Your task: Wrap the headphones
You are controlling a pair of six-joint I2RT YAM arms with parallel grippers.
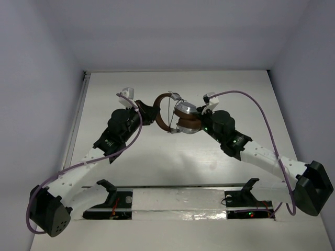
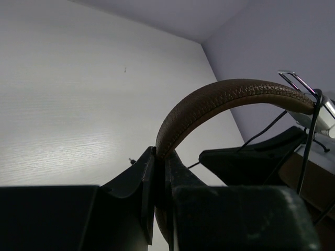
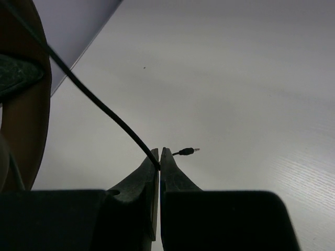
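Note:
The headphones [image 1: 184, 116] are held up over the middle of the table, between both arms. Their brown headband [image 2: 225, 97] arcs up and to the right, and a silver earcup [image 1: 186, 109] faces up. My left gripper [image 1: 153, 112] is shut on the headband, which passes between its tips in the left wrist view [image 2: 160, 153]. My right gripper [image 1: 201, 112] is shut on the thin black cord [image 3: 99, 102] close to its end. The plug [image 3: 187, 151] sticks out just past the tips [image 3: 159, 153]. A brown ear pad [image 3: 29, 125] shows at the left edge.
The white table [image 1: 172, 157] has walls at the back and on both sides. A metal rail [image 1: 76, 125] runs along its left edge. A mounting bar with black brackets [image 1: 178, 196] lies at the near edge. Purple arm cables [image 1: 264, 117] loop above both arms.

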